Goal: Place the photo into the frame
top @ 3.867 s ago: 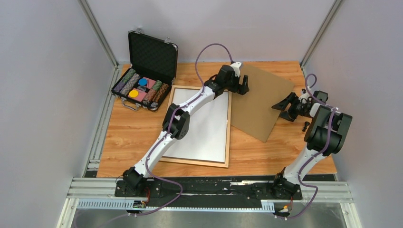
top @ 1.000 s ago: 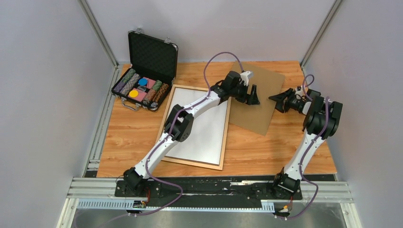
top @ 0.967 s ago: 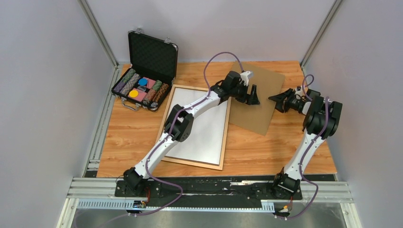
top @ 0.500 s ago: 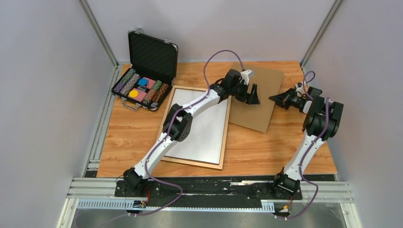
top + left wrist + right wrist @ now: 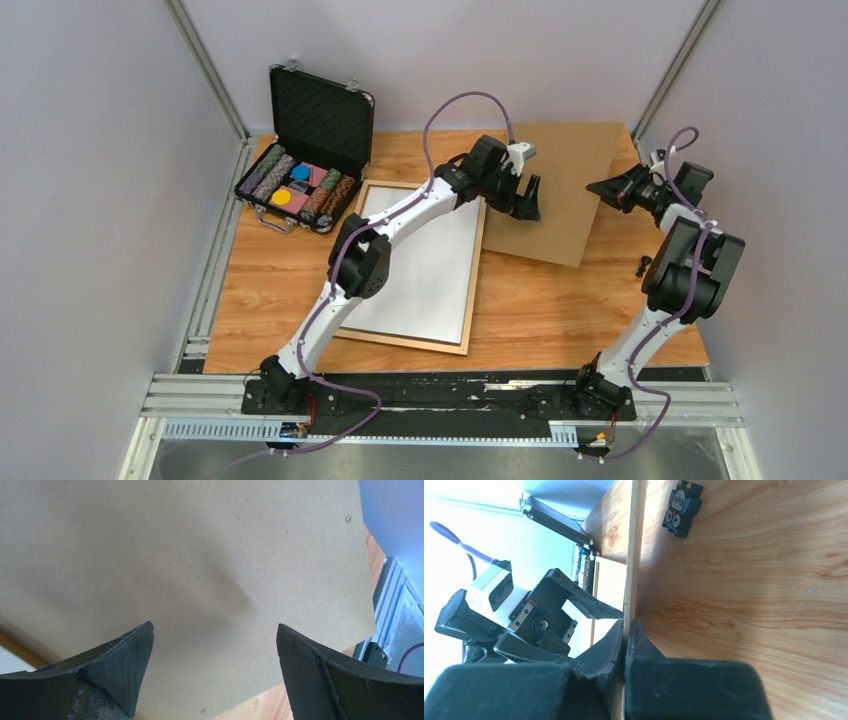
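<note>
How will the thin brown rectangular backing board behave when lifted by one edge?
Probably stiff: the brown backing board looks flat though the right gripper pinches only one edge. Likely light: its edge looks very thin. Its matte face should resist slipping.

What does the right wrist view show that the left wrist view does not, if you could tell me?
Only the right wrist view: the right gripper shut on the brown backing board, seen edge-on, and a small black cartoon-faced tag on the table. Only the left wrist view: the board's broad flat face under the open left gripper. Both: the board, the left gripper and the wooden table.
</note>
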`<state>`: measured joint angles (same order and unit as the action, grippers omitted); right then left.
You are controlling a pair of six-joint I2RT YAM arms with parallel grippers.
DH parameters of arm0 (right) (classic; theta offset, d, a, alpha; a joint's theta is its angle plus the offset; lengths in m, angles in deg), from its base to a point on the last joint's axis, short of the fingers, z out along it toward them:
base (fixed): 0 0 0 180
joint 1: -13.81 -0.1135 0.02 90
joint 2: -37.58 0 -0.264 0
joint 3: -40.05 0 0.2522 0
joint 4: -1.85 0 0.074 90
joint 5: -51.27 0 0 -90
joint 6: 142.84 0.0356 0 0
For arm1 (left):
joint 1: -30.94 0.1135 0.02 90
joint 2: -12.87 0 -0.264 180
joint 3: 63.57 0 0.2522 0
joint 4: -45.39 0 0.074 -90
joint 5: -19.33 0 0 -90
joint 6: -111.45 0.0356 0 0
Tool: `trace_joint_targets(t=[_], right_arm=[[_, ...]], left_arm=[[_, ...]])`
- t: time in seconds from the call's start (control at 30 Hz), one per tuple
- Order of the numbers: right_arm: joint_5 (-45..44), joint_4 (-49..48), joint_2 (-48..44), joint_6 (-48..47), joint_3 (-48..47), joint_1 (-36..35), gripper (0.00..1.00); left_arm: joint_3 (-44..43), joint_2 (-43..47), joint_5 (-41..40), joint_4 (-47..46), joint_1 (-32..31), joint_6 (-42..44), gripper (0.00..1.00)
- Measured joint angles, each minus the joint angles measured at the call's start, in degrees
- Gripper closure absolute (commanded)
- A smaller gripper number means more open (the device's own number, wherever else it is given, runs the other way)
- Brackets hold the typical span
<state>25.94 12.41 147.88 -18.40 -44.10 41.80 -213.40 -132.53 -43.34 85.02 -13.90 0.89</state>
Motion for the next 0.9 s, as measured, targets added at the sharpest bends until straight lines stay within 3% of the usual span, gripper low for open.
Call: trace_joint_targets(t=[0.9], right_arm=[[-13.7,32.1,-19.9,-20.3,-12.8,1.3,1.0]], left_arm=[[7.6,13.9,-2.0,5.7,0.0,3.4,0.0]])
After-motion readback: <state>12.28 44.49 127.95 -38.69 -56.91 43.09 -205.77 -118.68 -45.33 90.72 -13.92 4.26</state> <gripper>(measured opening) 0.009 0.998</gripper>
